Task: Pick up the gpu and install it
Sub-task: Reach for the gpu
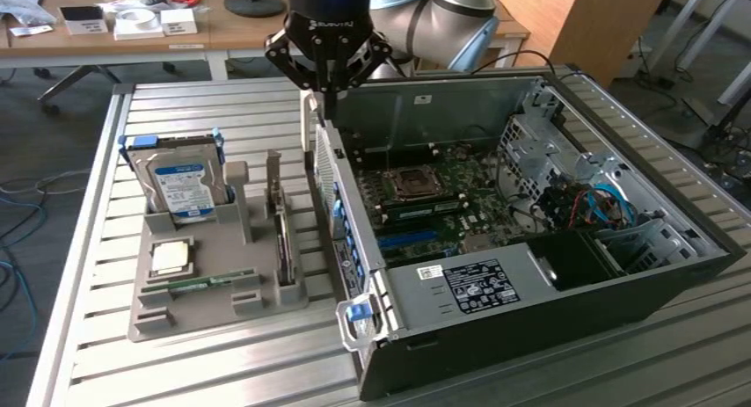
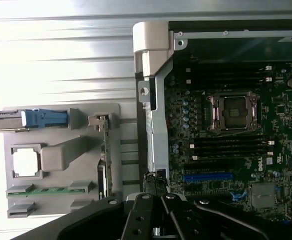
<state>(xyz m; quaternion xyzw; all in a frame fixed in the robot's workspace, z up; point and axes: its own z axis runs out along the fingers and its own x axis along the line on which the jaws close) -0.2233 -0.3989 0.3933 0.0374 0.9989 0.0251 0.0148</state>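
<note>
exterior view, case wall tight at 3 o'clock of gpu, tray post at 9, bare table at 12

The exterior camera is standing off the arm, raised well above the surface. It is looking down at a slant across the open computer case and is taking in the whole work area from some way back. The wrist camera is riding on the arm and is looking straight down past the claw, from much nearer. Both views are sharing the grey parts holder, the slatted surface beside it and the motherboard.
</note>
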